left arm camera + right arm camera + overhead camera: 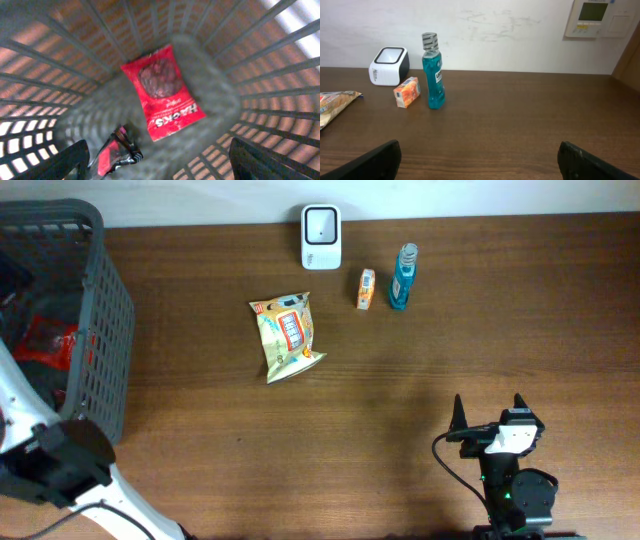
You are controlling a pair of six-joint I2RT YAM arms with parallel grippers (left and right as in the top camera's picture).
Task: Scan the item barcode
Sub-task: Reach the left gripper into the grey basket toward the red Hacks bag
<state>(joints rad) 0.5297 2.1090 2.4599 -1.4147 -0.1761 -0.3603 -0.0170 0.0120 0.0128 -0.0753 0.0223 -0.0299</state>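
Over the grey basket (105,330), my left claw (157,152) hangs wide, gripping nothing. Below it the red packet (162,97) lies flat on the basket floor, with a small red-and-black wrapper (117,152) just beside it. My right claw (490,408) is spread wide above the wooden surface (300,460). The white scanner (321,236) stands at the far edge, near the snack bag (287,335), orange box (366,288) and blue bottle (403,277).
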